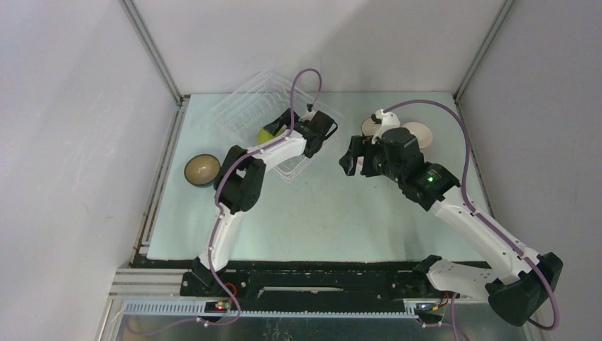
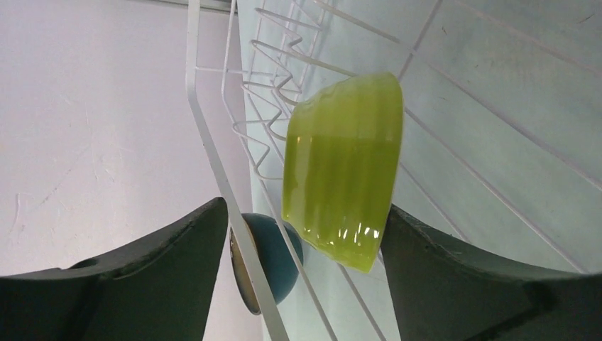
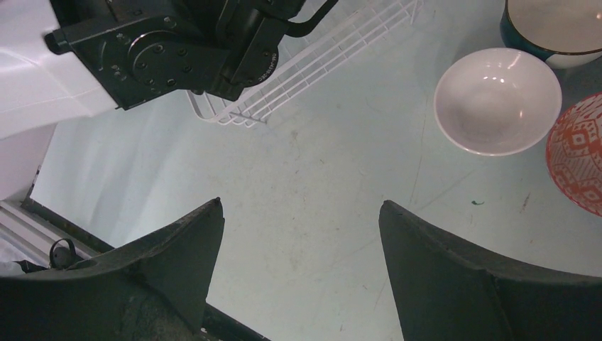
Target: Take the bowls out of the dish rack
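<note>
Left hand [image 2: 305, 206] spread wide astride the lime green bowl [image 2: 344, 163], which stands upright in the dish rack [image 1: 245, 103] at the worktop's [image 1: 319, 213] 11 o'clock. Right hand [image 3: 302, 206] is wide and empty, with the white bowl [image 3: 497, 99] at its 1 o'clock. Print on the left arm [image 3: 142, 50] is unreadable.

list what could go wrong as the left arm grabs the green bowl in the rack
The lime green bowl sits off-centre in the open left end effector, near one finger, so closing may tip it. A wire of the dish rack runs between the fingers and could be pinched, dragging the rack.
</note>
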`<state>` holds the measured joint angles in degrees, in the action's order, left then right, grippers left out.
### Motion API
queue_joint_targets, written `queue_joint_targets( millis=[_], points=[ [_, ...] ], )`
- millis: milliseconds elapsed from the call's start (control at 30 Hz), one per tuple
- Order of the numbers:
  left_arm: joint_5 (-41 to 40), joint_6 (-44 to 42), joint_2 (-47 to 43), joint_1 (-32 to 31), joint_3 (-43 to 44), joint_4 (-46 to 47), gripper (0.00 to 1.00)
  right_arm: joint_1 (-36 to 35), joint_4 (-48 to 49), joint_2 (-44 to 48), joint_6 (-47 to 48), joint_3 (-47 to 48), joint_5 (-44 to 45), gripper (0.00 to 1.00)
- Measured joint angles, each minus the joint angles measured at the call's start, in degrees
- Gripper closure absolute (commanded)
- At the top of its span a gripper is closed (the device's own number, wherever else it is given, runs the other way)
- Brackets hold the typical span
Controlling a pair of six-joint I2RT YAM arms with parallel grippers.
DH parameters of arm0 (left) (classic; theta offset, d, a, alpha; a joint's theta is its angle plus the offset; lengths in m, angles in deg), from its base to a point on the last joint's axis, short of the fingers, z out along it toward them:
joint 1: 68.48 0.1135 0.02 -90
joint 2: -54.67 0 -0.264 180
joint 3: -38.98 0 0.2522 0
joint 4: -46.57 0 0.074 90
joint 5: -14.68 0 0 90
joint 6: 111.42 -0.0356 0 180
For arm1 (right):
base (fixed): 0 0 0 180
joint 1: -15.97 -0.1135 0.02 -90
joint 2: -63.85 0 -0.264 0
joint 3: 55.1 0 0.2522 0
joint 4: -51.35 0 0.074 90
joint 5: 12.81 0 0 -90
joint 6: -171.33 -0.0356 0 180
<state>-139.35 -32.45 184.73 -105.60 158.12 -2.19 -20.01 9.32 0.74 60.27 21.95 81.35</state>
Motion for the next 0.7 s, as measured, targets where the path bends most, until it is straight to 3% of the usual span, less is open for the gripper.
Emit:
queue_joint_targets(
  millis=[200, 500, 700],
  points=[
    [-1.1, 0.0, 0.0, -0.1, -1.2, 0.6, 0.39, 0.0, 0.3, 0.0, 0.0, 0.0, 0.0, 0.12],
    [-4.1, -0.2, -0.1, -0.2, -1.9, 2.4, 0.50, 0.0, 0.3, 0.0, 0.0, 0.0, 0.0, 0.12],
    [-5.6, -0.6, -0.4, -0.2, -2.5, 3.7, 0.70, 0.0, 0.2, 0.0, 0.0, 0.0, 0.0, 0.12]
  ],
)
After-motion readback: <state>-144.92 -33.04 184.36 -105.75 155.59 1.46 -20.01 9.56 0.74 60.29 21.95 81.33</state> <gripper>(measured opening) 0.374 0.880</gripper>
